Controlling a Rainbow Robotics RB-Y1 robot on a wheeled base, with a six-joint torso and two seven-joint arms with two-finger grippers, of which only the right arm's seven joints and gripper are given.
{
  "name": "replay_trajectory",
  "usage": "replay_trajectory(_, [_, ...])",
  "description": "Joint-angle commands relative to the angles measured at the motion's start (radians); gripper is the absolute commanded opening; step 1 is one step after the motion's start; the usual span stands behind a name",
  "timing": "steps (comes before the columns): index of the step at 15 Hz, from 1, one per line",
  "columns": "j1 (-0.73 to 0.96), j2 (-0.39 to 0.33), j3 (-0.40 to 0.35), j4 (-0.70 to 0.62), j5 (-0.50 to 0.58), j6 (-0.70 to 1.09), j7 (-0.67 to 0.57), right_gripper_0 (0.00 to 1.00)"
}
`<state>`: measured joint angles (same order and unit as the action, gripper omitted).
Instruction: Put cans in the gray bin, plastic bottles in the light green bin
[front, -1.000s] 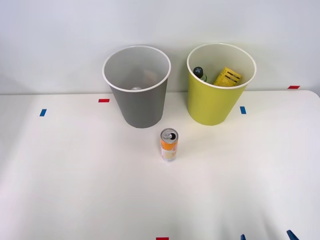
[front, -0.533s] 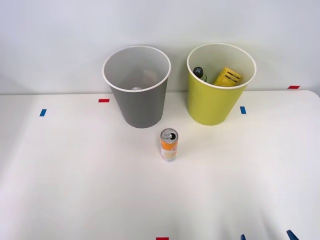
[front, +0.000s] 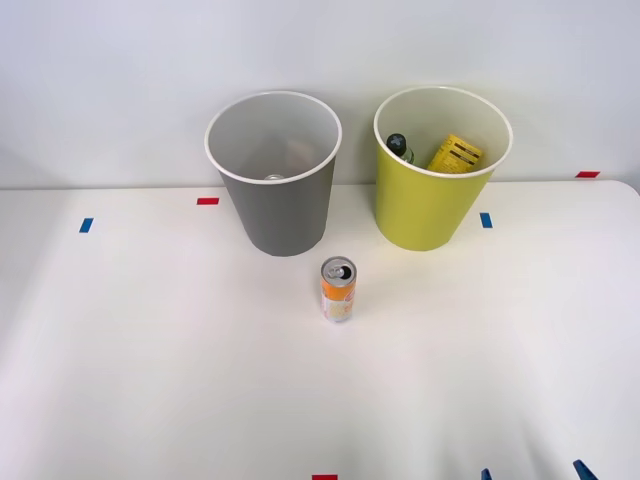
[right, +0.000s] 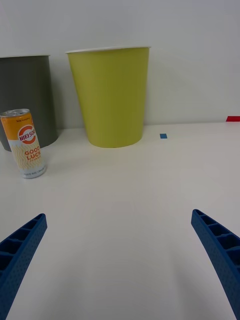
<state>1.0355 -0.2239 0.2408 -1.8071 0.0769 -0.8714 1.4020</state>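
The orange can (front: 338, 289) is standing upright mid-counter (front: 150, 380), in front of the gray bin (front: 274, 175) and green bin (front: 441, 170) sitting at the far edge. A bottle (front: 399, 147) and yellow container (front: 455, 154) are lying inside the green bin. The right tool (right: 120, 260) is hovering near the counter's near edge, fingers (right: 20, 250) spread apart, holding nothing.

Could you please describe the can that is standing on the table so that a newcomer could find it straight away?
Start at the two tall round bins at the back of the white table: the gray bin and the light green bin. In front of them, nearer the gray one, stands the orange-and-white can, upright and alone. It is far shorter than either bin and has a silver top.
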Motion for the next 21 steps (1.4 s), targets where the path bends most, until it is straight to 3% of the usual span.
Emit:
replay_trajectory(1, [0.000,0.000,0.000,0.000,0.000,0.000,0.000,1.00])
replay_trajectory(21, [0.000,0.000,0.000,0.000,0.000,0.000,0.000,1.00])
